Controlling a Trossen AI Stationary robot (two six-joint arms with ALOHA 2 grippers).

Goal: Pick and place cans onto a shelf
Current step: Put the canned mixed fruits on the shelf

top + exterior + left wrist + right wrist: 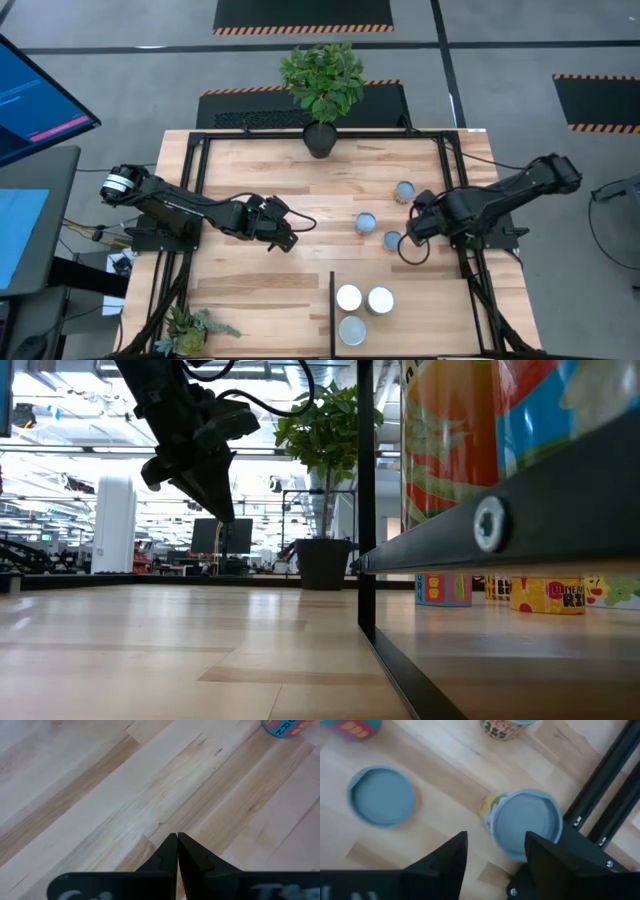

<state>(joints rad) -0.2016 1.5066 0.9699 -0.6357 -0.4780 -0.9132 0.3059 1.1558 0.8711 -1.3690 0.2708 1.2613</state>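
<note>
Three cans [361, 309] already parked on the shelf [420, 320] at the bottom centre of the high view, two side by side and a third just below them, so roughly half the job looks done. Four more waiting on the counter [250, 290] above that, right of centre: one pale-blue-topped can [392, 241] just beside the right end effector [413, 232], another can [366, 222] slightly up and left, a third can [404, 191] further up, a fourth hidden under the right arm. Right end effector spread wide, gripping nothing, the nearest can [527, 822] sitting just ahead of its fingers [447, 857] in the right wrist view and not yet between them. Looks like lining up for the fourth pick. Left end effector [283, 240] pinched fully shut and empty, hovering mid-left over bare counter. Plant pot [320, 140] at top centre, out of play.
</note>
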